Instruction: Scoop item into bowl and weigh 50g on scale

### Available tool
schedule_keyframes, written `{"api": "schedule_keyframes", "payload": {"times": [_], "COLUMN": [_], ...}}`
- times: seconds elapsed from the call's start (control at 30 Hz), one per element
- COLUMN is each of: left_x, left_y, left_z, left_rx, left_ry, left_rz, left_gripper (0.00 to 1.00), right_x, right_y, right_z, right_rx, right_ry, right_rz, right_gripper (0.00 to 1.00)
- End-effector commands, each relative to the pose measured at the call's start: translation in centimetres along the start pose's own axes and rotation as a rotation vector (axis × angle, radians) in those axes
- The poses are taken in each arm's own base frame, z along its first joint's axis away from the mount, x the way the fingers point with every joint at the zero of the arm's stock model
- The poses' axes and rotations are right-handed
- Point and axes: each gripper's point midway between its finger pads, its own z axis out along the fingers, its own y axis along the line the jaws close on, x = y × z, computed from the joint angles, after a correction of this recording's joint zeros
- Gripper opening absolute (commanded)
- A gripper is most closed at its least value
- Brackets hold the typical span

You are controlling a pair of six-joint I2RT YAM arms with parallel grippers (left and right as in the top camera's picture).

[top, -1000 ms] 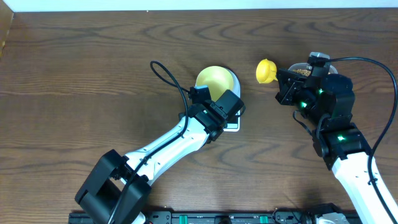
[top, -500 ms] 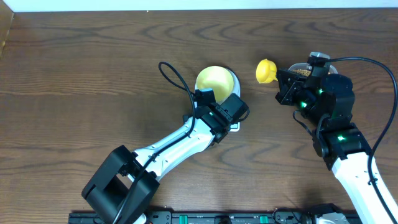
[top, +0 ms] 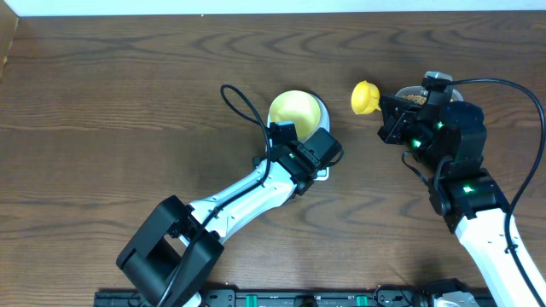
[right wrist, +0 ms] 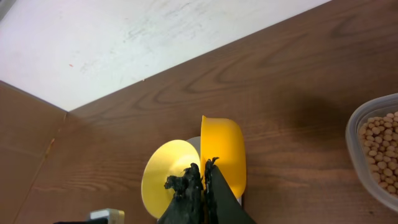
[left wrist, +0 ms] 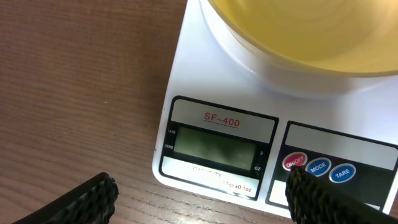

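Note:
The pale-yellow bowl (top: 295,108) (left wrist: 311,37) stands on the white scale (top: 322,174). The scale's display (left wrist: 214,146) shows no digits. My left gripper (top: 314,158) (left wrist: 205,202) hovers open over the scale's front edge, one finger (left wrist: 323,199) right by the red on/off button (left wrist: 294,162). My right gripper (top: 386,109) (right wrist: 204,177) is shut on the handle of a yellow scoop (top: 365,96) (right wrist: 224,152), held right of the bowl (right wrist: 165,174). No beans show in the scoop. The beans (right wrist: 379,149) lie in a clear container (top: 416,96) under the right arm.
Brown wooden table (top: 128,94) all round. A pale wall or board (right wrist: 124,37) runs along the table's far edge. The left arm's cable (top: 239,107) loops up beside the bowl.
My left arm has shifted slightly right, its open gripper now settled over the scale's front. The right arm and scoop have not moved.

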Motion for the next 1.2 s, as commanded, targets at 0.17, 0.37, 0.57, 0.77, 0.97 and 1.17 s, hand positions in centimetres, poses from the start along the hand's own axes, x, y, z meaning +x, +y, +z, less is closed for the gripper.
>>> {"api": "schedule_keyframes", "payload": {"times": [0.17, 0.37, 0.57, 0.77, 0.97, 1.17], "left_x": [0.06, 0.08, 0.07, -0.22, -0.18, -0.09], "left_y": [0.30, 0.30, 0.30, 0.21, 0.50, 0.62], "left_z": [0.28, 0.28, 0.27, -0.12, -0.39, -0.39], "left_rx": [-0.023, -0.023, -0.023, -0.013, -0.019, -0.024], "left_ry": [-0.012, -0.012, -0.012, -0.020, -0.015, -0.011], "left_rz": [0.038, 0.038, 0.038, 0.033, 0.111, 0.108], "left_gripper": [0.88, 0.88, 0.88, 0.88, 0.88, 0.88], "right_x": [-1.07, -1.07, -1.24, -1.57, -1.82, -1.36], "right_y": [0.60, 0.60, 0.70, 0.89, 1.06, 0.80], "right_z": [-0.48, -0.48, -0.49, -0.51, -0.53, -0.50], "right_rx": [-0.008, -0.008, -0.012, -0.019, -0.026, -0.016], "right_ry": [-0.031, -0.031, -0.038, -0.051, -0.061, -0.042], "right_rz": [-0.024, -0.024, -0.026, -0.029, -0.028, -0.019], "right_gripper": [0.01, 0.01, 0.01, 0.01, 0.01, 0.01]}}
